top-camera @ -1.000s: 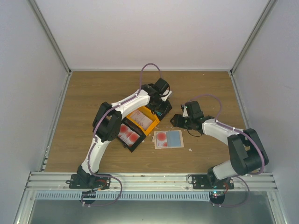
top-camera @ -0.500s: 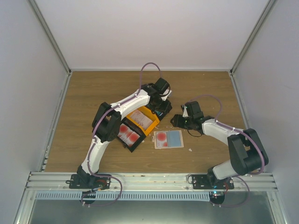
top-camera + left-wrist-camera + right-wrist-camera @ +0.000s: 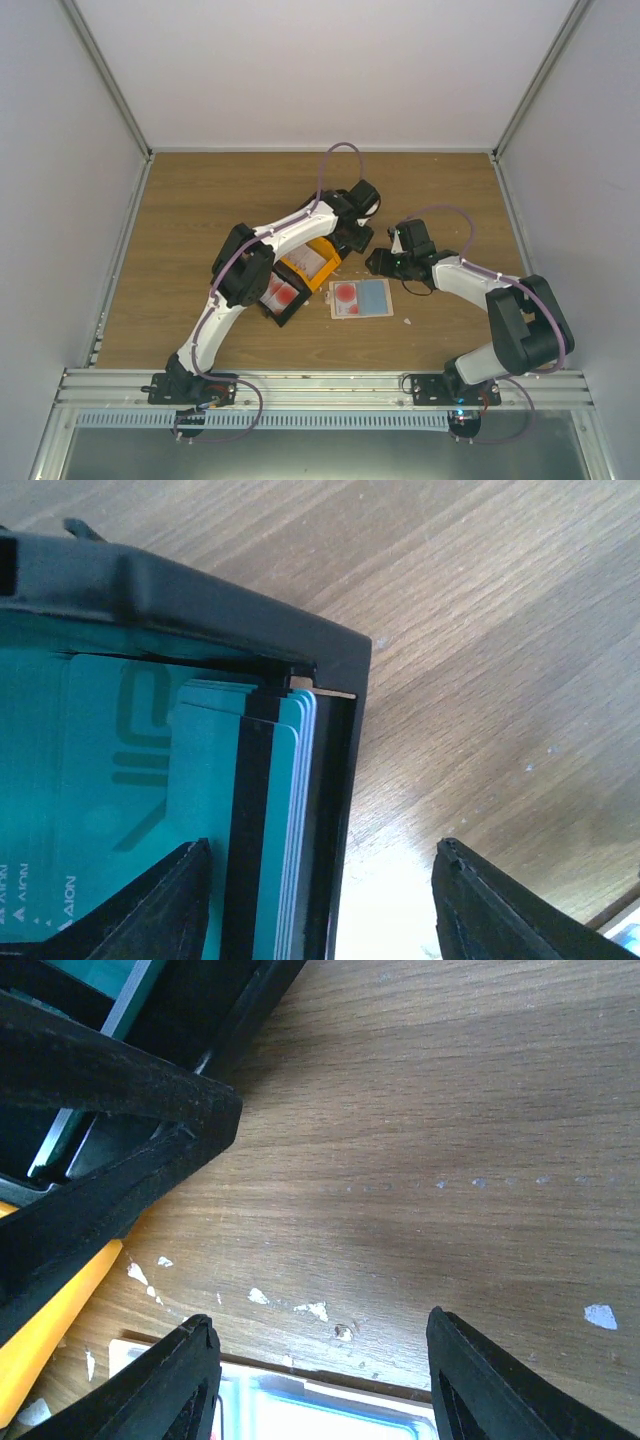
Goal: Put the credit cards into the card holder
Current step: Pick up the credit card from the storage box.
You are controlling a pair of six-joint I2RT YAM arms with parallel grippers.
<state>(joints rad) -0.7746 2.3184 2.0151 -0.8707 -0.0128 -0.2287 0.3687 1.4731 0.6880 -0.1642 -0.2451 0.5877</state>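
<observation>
Plainly found the teal-green credit cards [image 3: 190, 810] stacked tight against the end wall of the black tray [image 3: 200, 585], at 12 o'clock from the open card holder [image 3: 374, 296] lying flat on the table [image 3: 180, 220]. Judged them light, stiff, thin and slick: best pinched across the faces at the free edge, peeling off one. Saw the left pincer [image 3: 318, 880] spread astride that wall, pinching nothing, and the right pincer [image 3: 320, 1360] likewise spread and empty, at 1 o'clock from the holder.

Wood table [image 3: 200, 200] w/ blk+orange trays [image 3: 300, 274], open card holder [image 3: 375, 297], white scraps [image 3: 315, 1310].
</observation>
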